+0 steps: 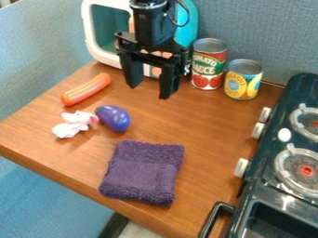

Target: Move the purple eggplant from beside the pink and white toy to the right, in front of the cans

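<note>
Dark toy stove with white knobs stands nearest the camera, at the view's lower right. Up on the brown wooden surface, the metal can with a red-and-green label stands upright by the back wall, just beside a smaller can with a yellow-and-blue label. To its left in the view hangs the black pincer — spread wide, nothing in its grasp — with a white-and-teal plastic toy unit behind. Farther out lie an orange-red toy hot dog, a glossy purple egg-shaped toy by a small white-and-pink figure, and a folded purple cloth.
</note>
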`<state>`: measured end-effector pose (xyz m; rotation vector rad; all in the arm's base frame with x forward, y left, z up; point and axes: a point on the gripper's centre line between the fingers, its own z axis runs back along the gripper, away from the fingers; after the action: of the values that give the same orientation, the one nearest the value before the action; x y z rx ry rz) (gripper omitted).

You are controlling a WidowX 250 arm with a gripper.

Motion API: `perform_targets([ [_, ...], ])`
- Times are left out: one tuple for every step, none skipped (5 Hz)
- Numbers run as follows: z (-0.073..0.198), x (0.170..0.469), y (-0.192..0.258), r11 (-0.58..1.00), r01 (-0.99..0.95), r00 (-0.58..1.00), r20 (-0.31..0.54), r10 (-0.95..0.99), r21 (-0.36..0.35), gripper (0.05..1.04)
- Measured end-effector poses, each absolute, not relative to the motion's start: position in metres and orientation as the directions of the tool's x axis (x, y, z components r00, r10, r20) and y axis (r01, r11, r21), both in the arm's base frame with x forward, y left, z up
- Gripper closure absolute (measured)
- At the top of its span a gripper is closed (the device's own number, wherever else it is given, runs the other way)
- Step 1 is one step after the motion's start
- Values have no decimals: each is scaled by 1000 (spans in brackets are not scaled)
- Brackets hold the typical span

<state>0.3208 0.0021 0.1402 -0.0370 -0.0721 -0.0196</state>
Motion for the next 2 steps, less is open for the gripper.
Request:
perform_targets([
  [130, 320, 2, 999, 17, 999, 42, -15, -38, 83],
  [129, 326, 23, 993, -102, 991, 84, 106, -52, 83],
])
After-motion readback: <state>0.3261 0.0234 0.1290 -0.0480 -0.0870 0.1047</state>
